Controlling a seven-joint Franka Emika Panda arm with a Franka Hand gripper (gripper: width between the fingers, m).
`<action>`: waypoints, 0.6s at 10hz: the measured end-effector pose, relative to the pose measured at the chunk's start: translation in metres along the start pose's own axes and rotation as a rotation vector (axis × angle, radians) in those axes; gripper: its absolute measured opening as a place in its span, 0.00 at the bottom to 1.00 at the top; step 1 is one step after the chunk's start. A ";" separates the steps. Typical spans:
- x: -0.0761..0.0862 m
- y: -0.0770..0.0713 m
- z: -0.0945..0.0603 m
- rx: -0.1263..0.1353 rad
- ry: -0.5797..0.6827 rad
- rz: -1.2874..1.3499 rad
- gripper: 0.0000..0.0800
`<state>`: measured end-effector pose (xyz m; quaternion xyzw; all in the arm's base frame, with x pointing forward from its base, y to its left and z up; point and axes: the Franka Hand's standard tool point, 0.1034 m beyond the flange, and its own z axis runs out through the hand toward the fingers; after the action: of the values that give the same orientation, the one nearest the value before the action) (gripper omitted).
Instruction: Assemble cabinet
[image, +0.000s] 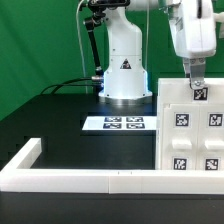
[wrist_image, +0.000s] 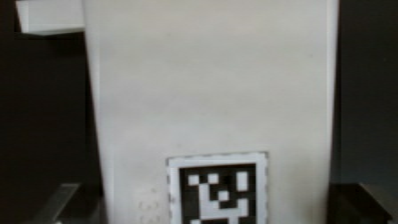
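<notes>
The large white cabinet body (image: 168, 128) lies at the exterior view's right, its front face carrying several square tags. My gripper (image: 197, 76) straddles its top, shut on the body itself. In the wrist view the body's top face fills the middle of the picture, with its tag near my gripper (wrist_image: 210, 214). A grey fingertip (wrist_image: 61, 204) shows beside the top face.
The marker board (image: 116, 124) lies flat in the table's middle, before the robot base (image: 124, 75). A long low white rim bar (image: 70, 179) runs along the front and turns back at the exterior view's left. A green backdrop stands behind.
</notes>
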<state>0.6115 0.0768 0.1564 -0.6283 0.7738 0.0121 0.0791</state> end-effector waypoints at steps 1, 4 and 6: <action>0.002 0.000 0.000 0.000 -0.001 0.071 0.70; 0.006 0.002 -0.002 -0.001 -0.013 0.232 0.70; 0.008 0.004 -0.002 -0.003 -0.034 0.277 0.70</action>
<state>0.6055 0.0697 0.1572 -0.5152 0.8518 0.0348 0.0888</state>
